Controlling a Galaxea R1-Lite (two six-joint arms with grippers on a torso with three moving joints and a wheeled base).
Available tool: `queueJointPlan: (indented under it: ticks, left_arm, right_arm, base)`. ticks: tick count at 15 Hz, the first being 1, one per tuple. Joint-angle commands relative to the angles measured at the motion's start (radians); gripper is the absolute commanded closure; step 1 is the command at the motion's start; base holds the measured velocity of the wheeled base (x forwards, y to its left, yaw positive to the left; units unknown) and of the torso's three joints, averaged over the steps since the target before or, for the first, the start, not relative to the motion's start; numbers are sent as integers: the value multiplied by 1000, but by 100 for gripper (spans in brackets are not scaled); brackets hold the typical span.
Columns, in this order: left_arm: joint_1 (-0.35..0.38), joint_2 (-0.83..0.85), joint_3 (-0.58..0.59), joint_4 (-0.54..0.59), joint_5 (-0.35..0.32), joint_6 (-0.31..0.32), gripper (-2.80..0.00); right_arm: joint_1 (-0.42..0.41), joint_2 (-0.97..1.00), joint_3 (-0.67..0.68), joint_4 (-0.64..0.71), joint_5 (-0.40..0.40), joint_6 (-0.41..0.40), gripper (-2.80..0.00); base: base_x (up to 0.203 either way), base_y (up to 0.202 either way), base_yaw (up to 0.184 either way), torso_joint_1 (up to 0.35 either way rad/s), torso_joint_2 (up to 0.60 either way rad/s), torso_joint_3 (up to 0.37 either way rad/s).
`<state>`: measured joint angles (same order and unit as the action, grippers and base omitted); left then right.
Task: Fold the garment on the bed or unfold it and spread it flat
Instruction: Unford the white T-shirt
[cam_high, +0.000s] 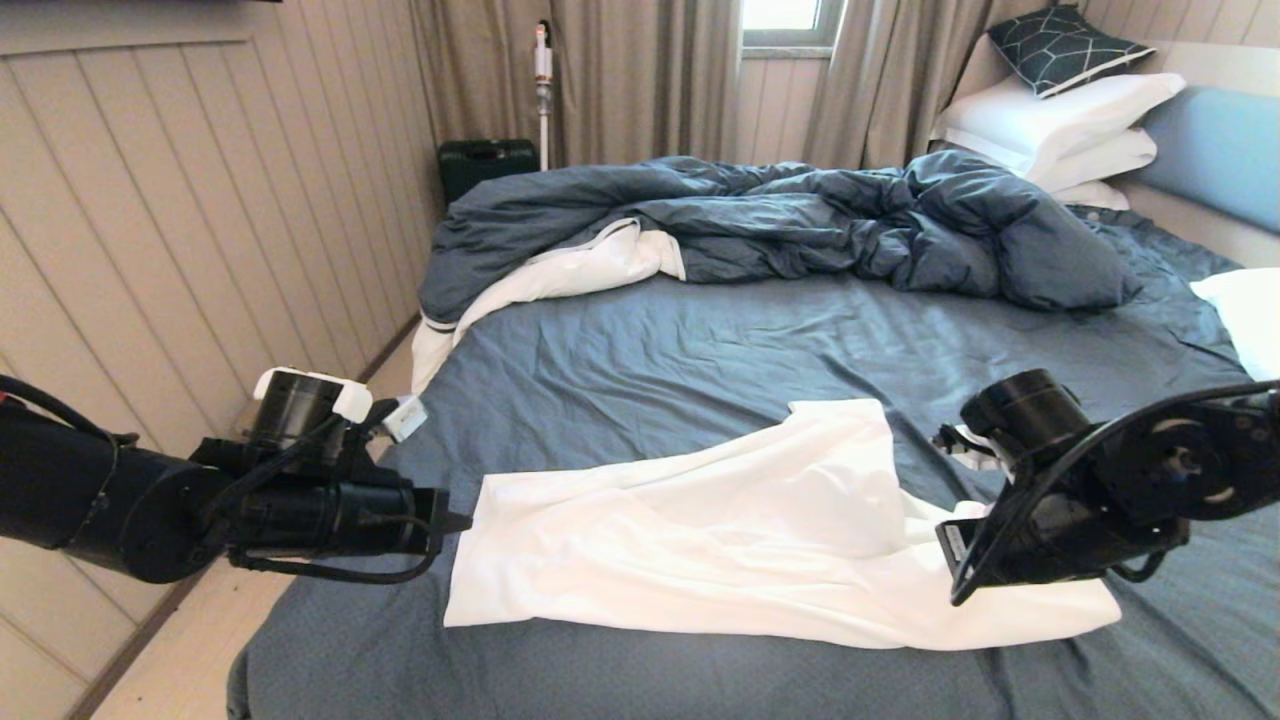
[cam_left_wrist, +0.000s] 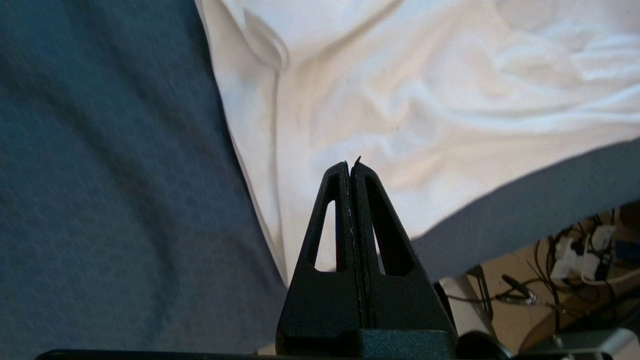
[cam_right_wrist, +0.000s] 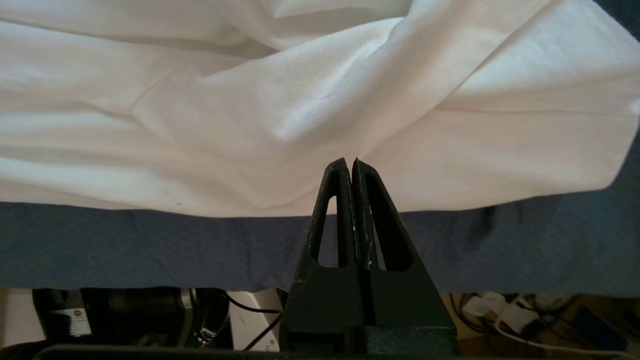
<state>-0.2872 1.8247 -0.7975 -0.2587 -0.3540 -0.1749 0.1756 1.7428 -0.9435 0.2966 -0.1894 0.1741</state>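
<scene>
Because the garment (cam_high: 720, 530) is thin, soft and limp, lying rumpled across the bed's (cam_high: 700, 340) near edge, you should pinch corners or hems. Both the left claw (cam_left_wrist: 352, 167) and right claw (cam_right_wrist: 350, 165) are closed, holding nothing.
</scene>
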Motion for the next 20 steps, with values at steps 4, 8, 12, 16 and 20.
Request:
queueJointPlan:
  ticks: [4,8,12,16,20]
  left_arm:
    - [0,23,-94,66,-5,0,0]
    - [-1,88,-180,185,-10,-5,0]
    - [-3,76,-172,188,-10,-12,0]
    - [-9,74,-152,188,-10,-17,0]
    - [-15,73,-147,188,-10,-17,0]
  right_arm:
    - [-67,-55,85,-51,117,13,0]
    - [-71,-23,131,-174,123,33,0]
    - [-88,-40,178,-277,122,29,-280]
    - [-97,-20,176,-278,123,34,-280]
    - [-102,9,135,-282,123,60,-280]
  base:
    - [0,0,0,0,0,0]
    - [0,0,0,0,0,0]
    - [0,0,0,0,0,0]
    - [0,0,0,0,0,0]
    - [0,0,0,0,0,0]
